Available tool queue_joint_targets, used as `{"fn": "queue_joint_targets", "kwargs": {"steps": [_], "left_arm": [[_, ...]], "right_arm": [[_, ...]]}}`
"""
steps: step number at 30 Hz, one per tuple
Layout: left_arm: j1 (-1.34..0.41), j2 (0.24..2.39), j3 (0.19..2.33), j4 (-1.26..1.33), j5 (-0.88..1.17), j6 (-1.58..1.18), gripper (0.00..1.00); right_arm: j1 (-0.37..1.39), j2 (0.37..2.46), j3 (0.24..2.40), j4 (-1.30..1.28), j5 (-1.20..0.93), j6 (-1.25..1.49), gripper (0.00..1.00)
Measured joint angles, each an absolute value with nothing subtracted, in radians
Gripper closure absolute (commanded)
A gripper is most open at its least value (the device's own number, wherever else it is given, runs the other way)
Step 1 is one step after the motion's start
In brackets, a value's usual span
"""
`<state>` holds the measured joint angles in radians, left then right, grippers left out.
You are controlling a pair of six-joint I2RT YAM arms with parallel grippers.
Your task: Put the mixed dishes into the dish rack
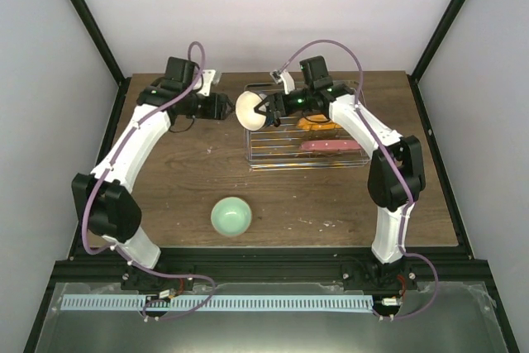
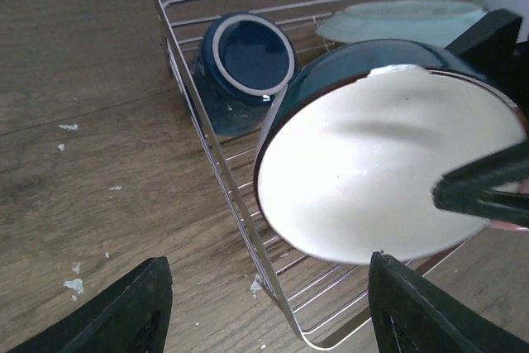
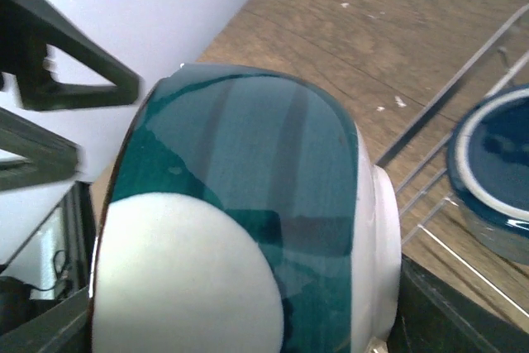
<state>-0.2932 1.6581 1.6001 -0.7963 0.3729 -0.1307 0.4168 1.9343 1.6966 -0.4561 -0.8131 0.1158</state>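
Dish rack [image 1: 281,155] at the back of the surface [image 1: 182,179]. Cream-white bowl [image 2: 364,179] tipped on edge over the rack's left end, rim clamped in the right tool [image 1: 269,111]. Mint-green bowl [image 1: 231,217] upright on the near surface. Dark blue mug [image 2: 244,68] upside down in the rack. Left tool [image 1: 226,107] spread apart, empty, just beside the cream-white bowl.

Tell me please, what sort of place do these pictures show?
Probably a robot test cell, not a real kitchen: plain white walls in a black frame, a left arm and a right arm bolted at the edge of a wooden table, and a staged dish rack.
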Motion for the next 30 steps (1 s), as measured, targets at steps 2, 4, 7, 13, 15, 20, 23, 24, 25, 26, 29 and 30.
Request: {"fn": "queue_joint_targets", "kwargs": {"steps": [2, 4, 7, 13, 15, 20, 23, 24, 25, 26, 29, 30], "left_arm": [[-0.272, 1.632, 1.593, -0.795, 0.388, -0.131, 0.32], [-0.249, 1.608, 1.585, -0.795, 0.4, -0.133, 0.32], [-0.214, 1.586, 1.576, -0.795, 0.406, -0.133, 0.32], [-0.185, 1.581, 1.556, -0.801, 0.387, -0.13, 0.32], [-0.185, 1.581, 1.551, -0.803, 0.379, -0.129, 0.32], [-0.185, 1.575, 1.536, -0.802, 0.371, -0.126, 0.32], [-0.185, 1.568, 1.525, -0.802, 0.369, -0.126, 0.32], [-0.185, 1.566, 1.52, -0.802, 0.368, -0.126, 0.32], [-0.185, 1.563, 1.514, -0.802, 0.368, -0.126, 0.32], [-0.184, 1.56, 1.508, -0.802, 0.368, -0.126, 0.32], [-0.183, 1.551, 1.492, -0.802, 0.368, -0.125, 0.32], [-0.182, 1.549, 1.489, -0.802, 0.368, -0.125, 0.32]], "right_arm": [[0.417, 1.934, 1.709, -0.487, -0.768, 0.099, 0.83], [0.417, 1.932, 1.713, -0.511, -0.722, 0.083, 0.83], [0.422, 1.932, 1.723, -0.559, -0.635, 0.056, 0.83], [0.483, 1.93, 1.758, -0.644, -0.41, 0.005, 0.83], [0.512, 1.93, 1.773, -0.666, -0.337, -0.011, 0.82], [0.583, 1.93, 1.818, -0.719, -0.147, -0.055, 0.81], [0.62, 1.931, 1.852, -0.756, -0.037, -0.085, 0.81], [0.629, 1.933, 1.864, -0.768, -0.006, -0.094, 0.81], [0.637, 1.937, 1.877, -0.78, 0.02, -0.1, 0.81], [0.645, 1.94, 1.888, -0.789, 0.046, -0.108, 0.81], [0.658, 1.959, 1.917, -0.818, 0.107, -0.125, 0.8], [0.661, 1.969, 1.925, -0.831, 0.126, -0.133, 0.8]]}}
